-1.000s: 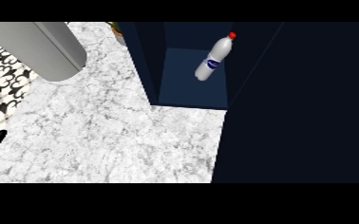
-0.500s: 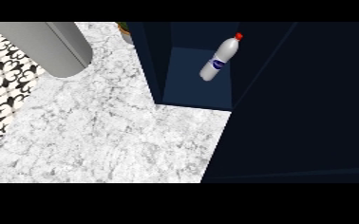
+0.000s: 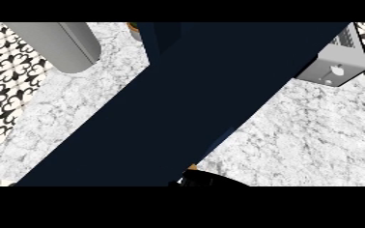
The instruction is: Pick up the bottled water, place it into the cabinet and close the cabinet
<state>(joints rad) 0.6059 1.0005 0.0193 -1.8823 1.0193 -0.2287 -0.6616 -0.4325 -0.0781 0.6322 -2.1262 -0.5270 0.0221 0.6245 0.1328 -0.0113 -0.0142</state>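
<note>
Swung across the frame since half a second ago, the dark-blue cabinet door now runs as a broad band from lower left to upper right, covering the opening where the bottle stood. That bottle no longer shows; by the earlier view it is presumably inside the cabinet, behind the door, though this cannot be confirmed now. A grey object with a rounded end stands at upper left on the marble counter. At the bottom centre a black shape, apparently part of a hand, sits against the door's lower edge; which hand it is, and whether its fingers are spread or curled, cannot be told. A grey appliance stands at upper right, patterned tiling along the left edge.

Placing looks done; closing is the step in hand. To finish well, the push should probably follow the door's arc rather than a straight line, with contact kept near its free edge, until it meets the cabinet frame, the other arm held clear of the swing.
</note>
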